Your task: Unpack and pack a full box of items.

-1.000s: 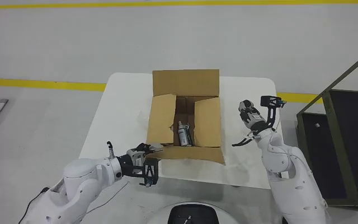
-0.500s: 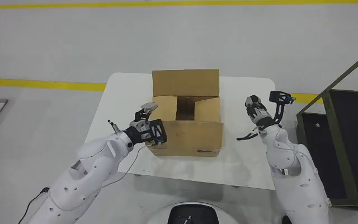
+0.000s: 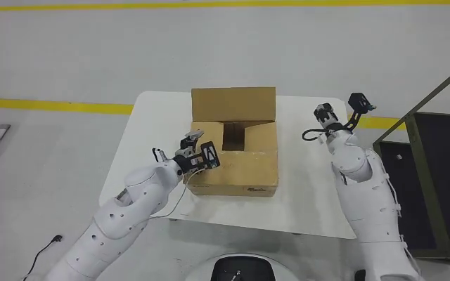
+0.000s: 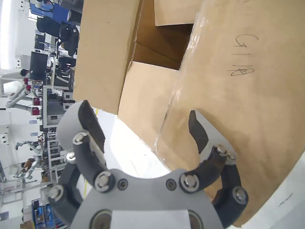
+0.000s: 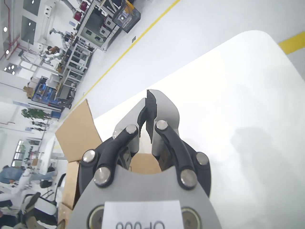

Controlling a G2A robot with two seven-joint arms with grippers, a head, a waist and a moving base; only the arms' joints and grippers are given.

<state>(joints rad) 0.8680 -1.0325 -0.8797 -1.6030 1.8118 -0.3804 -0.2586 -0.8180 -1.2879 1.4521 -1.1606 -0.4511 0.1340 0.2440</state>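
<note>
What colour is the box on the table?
Plain brown cardboard box, with a strip of clear tape; the left wrist view shows it best.

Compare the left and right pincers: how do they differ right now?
The left pincer is open; the right pincer is shut. The left pincer is at the left side of the box; the right pincer is apart from the box, above the table. Neither holds anything.

From above, one camera looks down on the counter (image 3: 302,204) and box (image 3: 235,172); the left wrist camera hugs the box, while the right wrist one sees it farther off.
</note>
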